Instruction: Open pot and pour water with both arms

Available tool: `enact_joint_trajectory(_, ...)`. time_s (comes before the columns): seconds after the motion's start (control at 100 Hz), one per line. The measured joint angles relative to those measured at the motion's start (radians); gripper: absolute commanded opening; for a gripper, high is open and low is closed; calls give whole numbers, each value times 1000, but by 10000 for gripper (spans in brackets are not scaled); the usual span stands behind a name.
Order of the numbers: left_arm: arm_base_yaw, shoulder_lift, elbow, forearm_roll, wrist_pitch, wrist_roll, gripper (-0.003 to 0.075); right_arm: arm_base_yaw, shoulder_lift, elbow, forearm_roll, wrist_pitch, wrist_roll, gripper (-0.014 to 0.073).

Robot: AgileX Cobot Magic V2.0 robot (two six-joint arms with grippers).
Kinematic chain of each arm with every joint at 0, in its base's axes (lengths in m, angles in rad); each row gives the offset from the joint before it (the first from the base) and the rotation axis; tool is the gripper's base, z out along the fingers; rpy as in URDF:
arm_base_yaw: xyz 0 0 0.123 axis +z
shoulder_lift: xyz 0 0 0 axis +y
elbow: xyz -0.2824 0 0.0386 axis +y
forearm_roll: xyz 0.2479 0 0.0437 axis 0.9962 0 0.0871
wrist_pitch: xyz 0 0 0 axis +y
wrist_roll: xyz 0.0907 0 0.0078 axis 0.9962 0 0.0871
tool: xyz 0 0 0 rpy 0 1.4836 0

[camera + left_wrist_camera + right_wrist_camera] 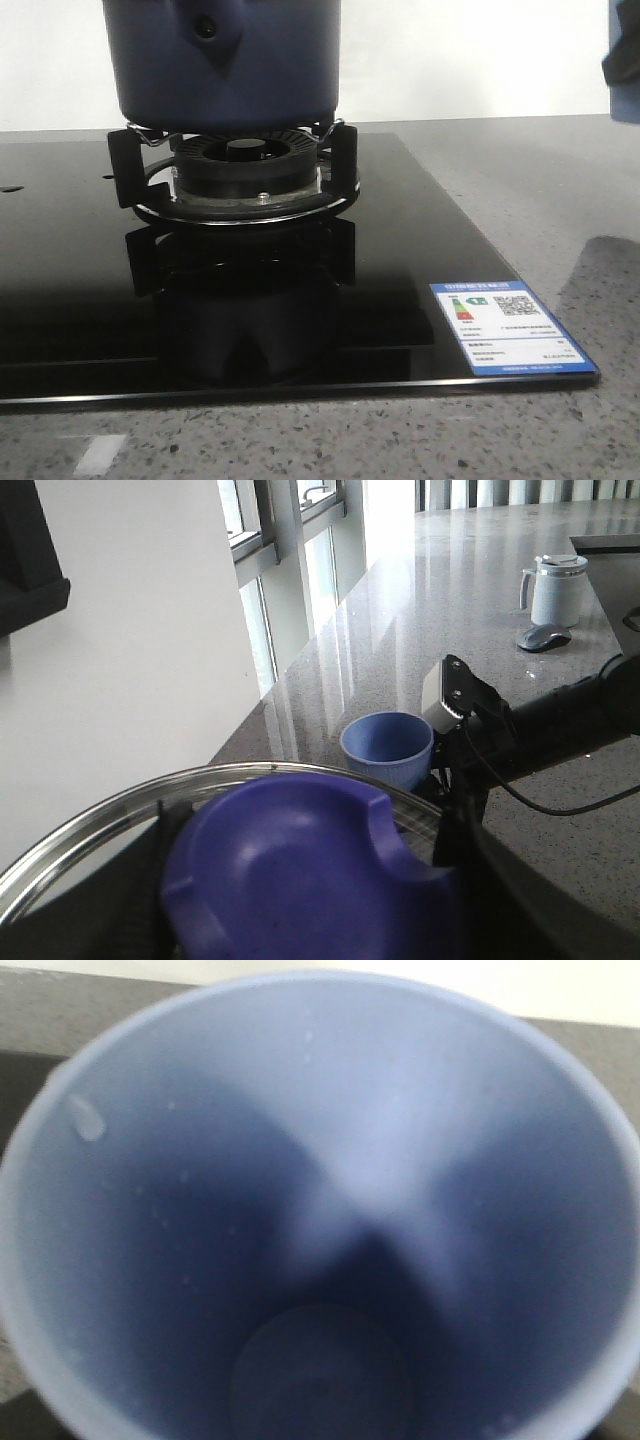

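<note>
Black hob [90, 290] under navy pot [225, 60]

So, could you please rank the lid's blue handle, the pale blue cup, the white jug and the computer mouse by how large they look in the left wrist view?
1. Lid's blue handle, largest, though it is nearest the camera.
2. Pale blue cup.
3. White jug.
4. Computer mouse, smallest.
The jug and mouse sit far back on the counter, so their true sizes are unsure.

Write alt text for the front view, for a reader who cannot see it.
A dark navy pot sits on the metal supports of a gas burner set in a glossy black glass cooktop. A blue-edged energy label is at the cooktop's near right corner, with speckled grey counter around it.
</note>
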Motion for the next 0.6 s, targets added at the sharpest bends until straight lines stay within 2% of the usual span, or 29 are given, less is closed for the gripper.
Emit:
enact_joint_trajectory(0.15, 0, 29, 0, 2, 6, 0, 347, 2, 0, 37, 9, -38, 0, 350)
enact_joint_trajectory(0.37, 0, 46, 0, 2, 6, 0, 347, 4, -2, 37, 17, -45, 0, 644)
enact_joint_trajectory(0.6, 0, 46, 0, 2, 17, 0, 347, 4, -4, 37, 45, -47, 0, 655)
